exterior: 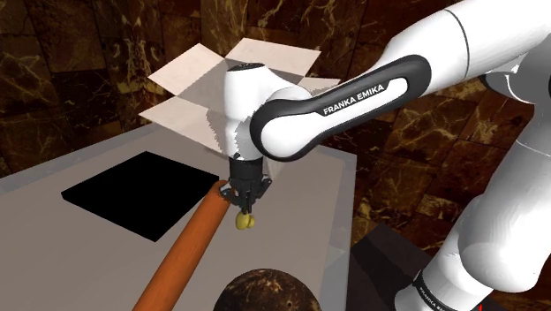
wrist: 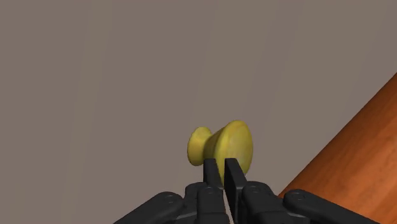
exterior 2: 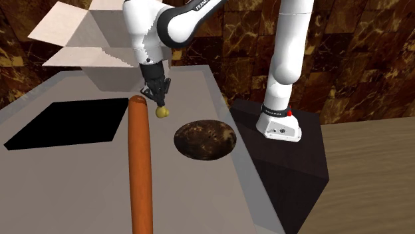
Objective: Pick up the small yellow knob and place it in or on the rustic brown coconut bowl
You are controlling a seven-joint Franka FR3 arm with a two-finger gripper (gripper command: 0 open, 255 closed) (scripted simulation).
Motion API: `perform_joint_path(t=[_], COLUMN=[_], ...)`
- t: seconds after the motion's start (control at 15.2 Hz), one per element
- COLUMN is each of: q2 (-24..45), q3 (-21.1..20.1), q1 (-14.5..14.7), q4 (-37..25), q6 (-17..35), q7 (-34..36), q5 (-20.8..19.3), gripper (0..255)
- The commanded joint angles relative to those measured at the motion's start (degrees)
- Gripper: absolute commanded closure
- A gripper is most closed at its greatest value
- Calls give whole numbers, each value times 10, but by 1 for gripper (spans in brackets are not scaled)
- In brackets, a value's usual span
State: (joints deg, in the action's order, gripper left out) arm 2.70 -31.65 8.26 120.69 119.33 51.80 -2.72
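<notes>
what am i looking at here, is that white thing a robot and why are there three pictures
Yes, it is a white robot arm with a black two-finger gripper. One picture looks over its shoulder, one is from another spot by the table, and one is from a camera on the hand. On the grey table are a long orange-brown cylinder, a round dark brown bowl, a flat black rectangle and an open white box. The fingers are shut on a small yellow knob, beside the cylinder and not yet at the bowl.
</notes>
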Motion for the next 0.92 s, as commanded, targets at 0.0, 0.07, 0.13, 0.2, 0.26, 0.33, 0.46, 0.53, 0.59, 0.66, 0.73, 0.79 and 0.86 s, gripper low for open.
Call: perform_joint_path(t=[0.0, 0.07, 0.13, 0.2, 0.26, 0.33, 0.46, 0.53, 0.59, 0.66, 0.73, 0.79, 0.86], q2=[-1, -5, -3, -3, 18, 31, 37, 40, 43, 46, 50, 53, 55], q3=[2, 2, 0, 0, 19, 32, 28, 27, 26, 26, 25, 25, 25], q1=[-2, -3, -1, -1, -24, -43, -44, -43, -42, -40, -39, -38, -37], q4=[-2, -6, -6, -6, -21, -25, -16, -11, -7, -2, 2, 6, 8], q6=[-25, -32, -20, -20, -23, -23, -7, 0, 8, 15, 23, 31, 35], q7=[-1, -2, -1, -1, 2, 2, 4, 4, 5, 6, 7, 7, 8], q5=[4, 7, 3, 3, 87, 150, 149, 148, 147, 147, 146, 145, 144], gripper=[255, 255, 255, 0, 0, 0, 0, 0, 0, 0, 0, 0, 0])
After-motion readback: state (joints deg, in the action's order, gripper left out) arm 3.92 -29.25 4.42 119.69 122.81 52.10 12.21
